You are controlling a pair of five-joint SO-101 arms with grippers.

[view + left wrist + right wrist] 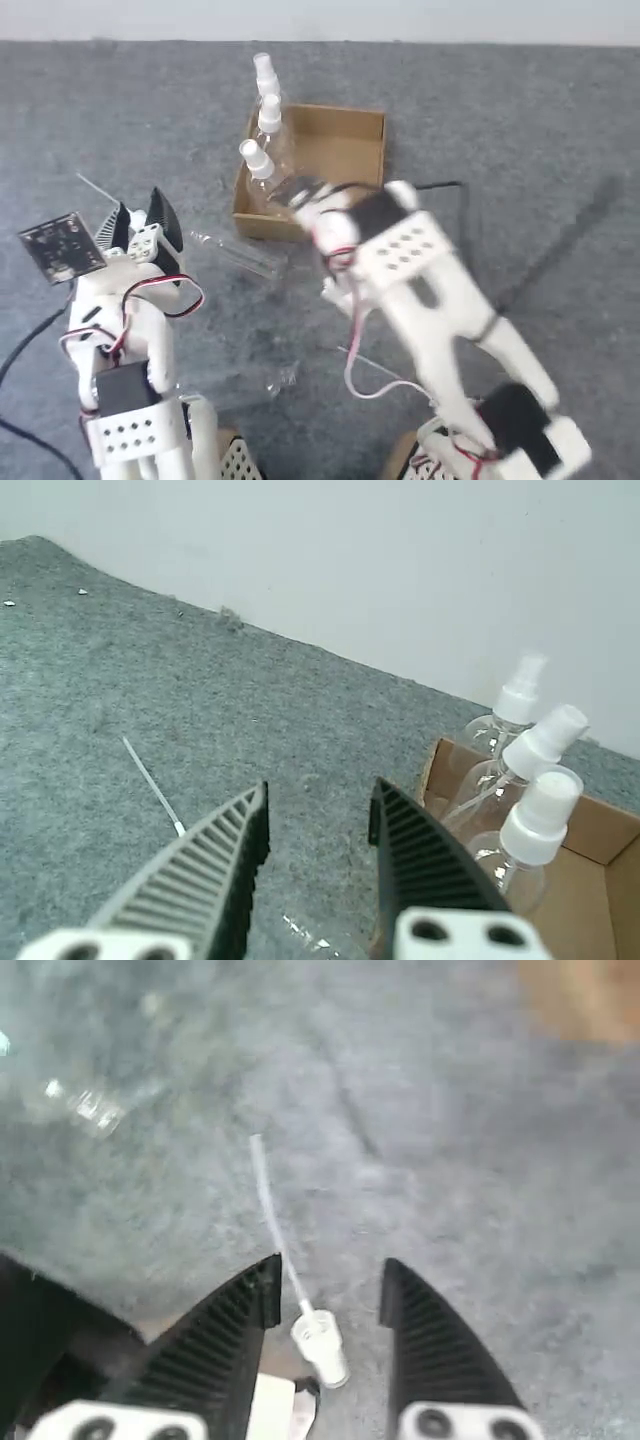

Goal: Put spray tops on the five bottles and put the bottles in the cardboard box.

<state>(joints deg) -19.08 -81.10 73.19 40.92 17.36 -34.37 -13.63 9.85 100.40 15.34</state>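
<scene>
In the high view the left pincer sits at 9 o'clock on the table, jaws released and empty, pointing toward 12. A loose tube lies on the carpet just beyond it, at about 11 o'clock from its tips.

The uncapped bottle lies on its side between the two arms, at roughly 4 o'clock from the left pincer and near it. Its long axis runs from 10 to 4 o'clock. I cannot tell from above which end is the neck.

The right arm reaches to the table's centre. In its wrist view the right pincer is part open and grips nothing. The spray top lies on the carpet inside the gap, back from the fingertips. Its tube runs straight out past the tips, nearly in line with the jaws and leaning toward one of them. This alignment is what the pickup turns on. The head is already centred, so the jaws would probably need only to drop and close across it. I judge the right arm to be the one to take it, and the bottle is close enough for the left to steady.

The box sits at 12 o'clock, with three capped bottles upright along its 9 o'clock wall.
</scene>
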